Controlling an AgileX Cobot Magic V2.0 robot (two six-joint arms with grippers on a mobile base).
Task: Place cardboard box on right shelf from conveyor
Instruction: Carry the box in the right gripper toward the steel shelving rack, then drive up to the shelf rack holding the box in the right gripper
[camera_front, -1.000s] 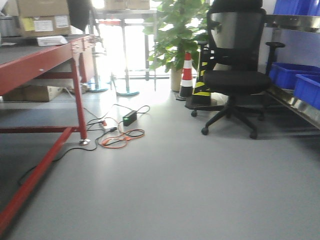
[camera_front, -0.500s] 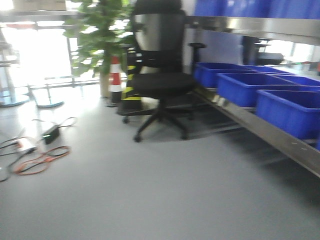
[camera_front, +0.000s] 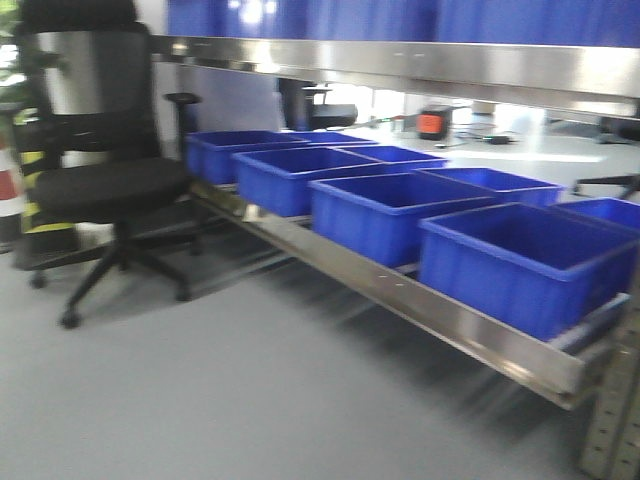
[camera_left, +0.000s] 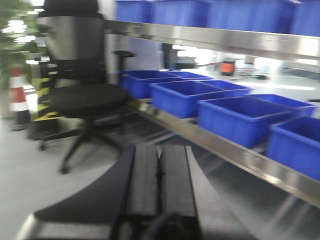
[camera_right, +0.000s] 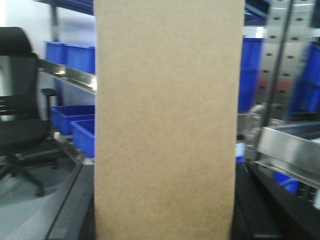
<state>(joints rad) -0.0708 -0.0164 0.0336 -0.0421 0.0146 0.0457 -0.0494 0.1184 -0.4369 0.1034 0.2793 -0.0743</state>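
The view has swung right: shelf and bins now fill it. The box stands gripped inside the right claw; the left claw is clenched, empty.

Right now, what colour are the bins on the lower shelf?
Blue bins, clearest in the front-facing view.

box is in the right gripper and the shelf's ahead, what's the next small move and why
Probably roll a little closer to the right shelf before reaching. The cardboard box appears clamped in the right gripper, but open floor separates the robot from the rail, and blue bins fill the level in view.
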